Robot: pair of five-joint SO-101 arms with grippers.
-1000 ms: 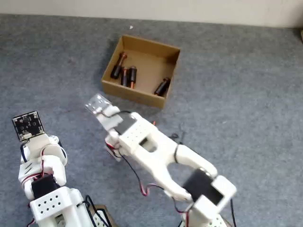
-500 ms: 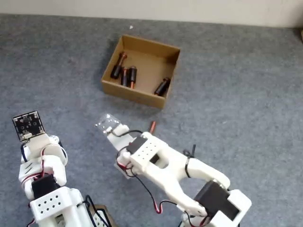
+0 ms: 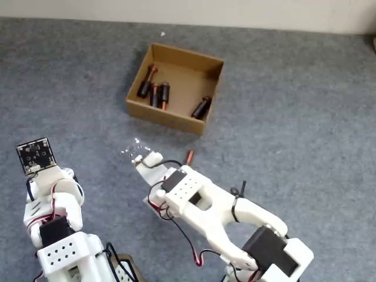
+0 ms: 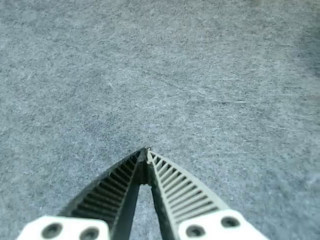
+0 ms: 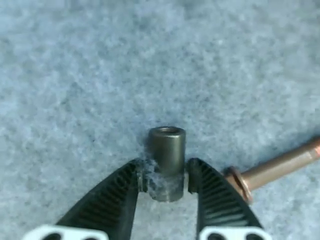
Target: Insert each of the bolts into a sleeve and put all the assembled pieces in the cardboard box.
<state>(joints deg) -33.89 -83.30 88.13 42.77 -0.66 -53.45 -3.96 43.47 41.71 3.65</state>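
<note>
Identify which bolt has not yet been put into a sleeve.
The copper bolt lying bare on the mat beside the right claw, which holds an empty sleeve; those in the cardboard box already sit inside sleeves.

The end effector (image 5: 165, 176) has its two black ribbed fingers (image 5: 120, 197) closed against either side of a dark sleeve (image 5: 167, 145) lying on its side on the grey surface (image 5: 75, 75). A copper bolt (image 5: 280, 167) lies just beside one finger.
</note>
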